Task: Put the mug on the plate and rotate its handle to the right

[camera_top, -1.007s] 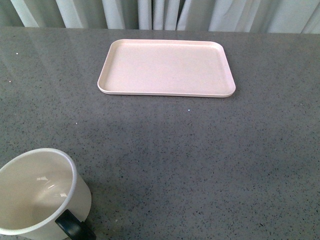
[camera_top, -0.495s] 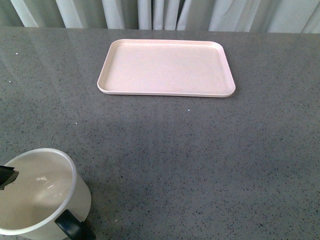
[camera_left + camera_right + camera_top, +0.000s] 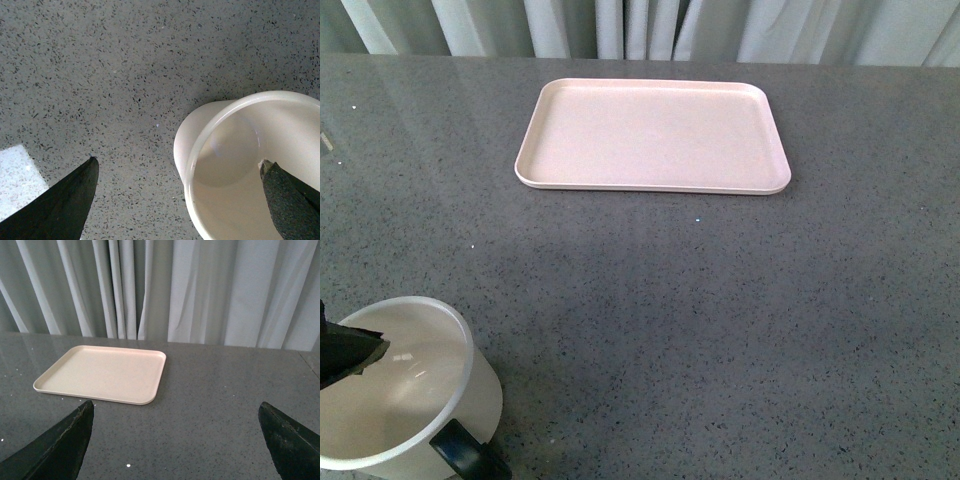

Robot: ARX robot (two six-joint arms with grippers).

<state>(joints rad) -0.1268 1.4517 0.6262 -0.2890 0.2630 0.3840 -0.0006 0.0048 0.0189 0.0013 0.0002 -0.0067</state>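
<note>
The left gripper (image 3: 178, 161) stands released, its jaws spread wide and grasping nothing. The mug (image 3: 250, 165) sits upright on the grey speckled bench (image 3: 720, 330), with its near wall between the two dark fingers. One finger (image 3: 290, 200) lies over the mug's open mouth and the other (image 3: 55, 205) is outside it, over bare bench. Neither finger can be seen touching the white wall. Whether the inner finger has dipped below the rim cannot be told.

In the front view only a dark fingertip (image 3: 348, 352) of this gripper shows, overlapping the rim of the mug (image 3: 405, 390). The handle (image 3: 468, 456), glossy and black, juts from the side of the mug away from that fingertip and towards the robot. The mug's inside is bare and cream-white. Its printed side is not in view.

The plate (image 3: 653, 135) lies flat on the bench well beyond the left gripper, carrying nothing, near a pale pleated curtain (image 3: 200, 290).

The right gripper (image 3: 176, 404) is also released, jaws wide apart over bare bench and holding nothing. The plate (image 3: 102, 372) lies ahead of it, off towards one finger's side and well apart from both fingertips.
</note>
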